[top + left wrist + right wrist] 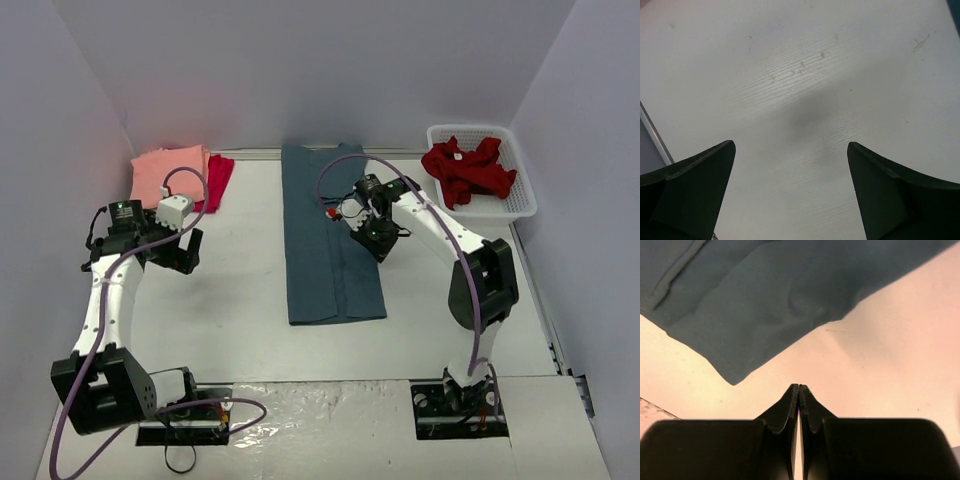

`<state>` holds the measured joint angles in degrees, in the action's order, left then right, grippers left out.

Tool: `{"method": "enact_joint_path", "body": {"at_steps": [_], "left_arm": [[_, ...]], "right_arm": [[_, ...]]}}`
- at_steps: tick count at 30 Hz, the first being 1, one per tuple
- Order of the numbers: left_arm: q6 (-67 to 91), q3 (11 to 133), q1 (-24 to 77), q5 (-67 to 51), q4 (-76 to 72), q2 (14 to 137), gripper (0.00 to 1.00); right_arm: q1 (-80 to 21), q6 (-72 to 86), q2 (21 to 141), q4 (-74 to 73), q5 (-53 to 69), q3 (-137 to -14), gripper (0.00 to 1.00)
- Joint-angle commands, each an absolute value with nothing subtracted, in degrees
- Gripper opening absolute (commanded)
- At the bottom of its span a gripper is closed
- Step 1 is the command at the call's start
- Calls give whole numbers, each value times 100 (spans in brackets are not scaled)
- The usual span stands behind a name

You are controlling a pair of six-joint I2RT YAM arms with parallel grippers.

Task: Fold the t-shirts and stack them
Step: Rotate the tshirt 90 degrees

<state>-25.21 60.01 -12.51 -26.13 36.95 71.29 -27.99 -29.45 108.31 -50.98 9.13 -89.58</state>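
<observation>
dark red t-shirt [468,172], seemingly one, in basket [524,203]; left claw [790,144] gapes empty, right claw [799,386] closed empty.

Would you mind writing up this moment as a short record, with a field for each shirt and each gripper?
slate-blue shirt: folded into a long strip, flat in the middle of the table
salmon-pink shirt: folded, far left corner
crimson shirt: lying against the pink one
dark red shirt: crumpled in the white basket
left gripper: open, empty, over bare table
right gripper: shut, empty, at the blue shirt's edge
</observation>
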Motion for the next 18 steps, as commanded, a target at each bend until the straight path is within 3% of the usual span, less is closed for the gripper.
{"method": "enact_joint_path", "body": {"at_steps": [1, 10, 12, 13, 15, 18], "left_arm": [[-2391, 6293, -1257, -2936, 3841, 6558, 94], [-2392, 6531, -1231, -3384, 4131, 5292, 94], [-2355, 6504, -1230, -3663, 4139, 5256, 94], [-2425, 6487, -1230, -3813, 4183, 5282, 94], [-2627, 6399, -1204, -4077, 4315, 5343, 94], [-2900, 6372, -985, -4140, 4560, 5449, 94]], "right_arm": [[-2707, -2708, 10049, -5073, 765, -8825, 0], [-1943, -2408, 8643, -4098, 1212, -7454, 1], [-1803, -2504, 8168, -3868, 1326, -7139, 20], [-1750, -2531, 8043, -3824, 1318, -7058, 22], [-1662, -2549, 7710, -3718, 1196, -6926, 41], [-1617, -2514, 7472, -3656, 1160, -6689, 49]]}}
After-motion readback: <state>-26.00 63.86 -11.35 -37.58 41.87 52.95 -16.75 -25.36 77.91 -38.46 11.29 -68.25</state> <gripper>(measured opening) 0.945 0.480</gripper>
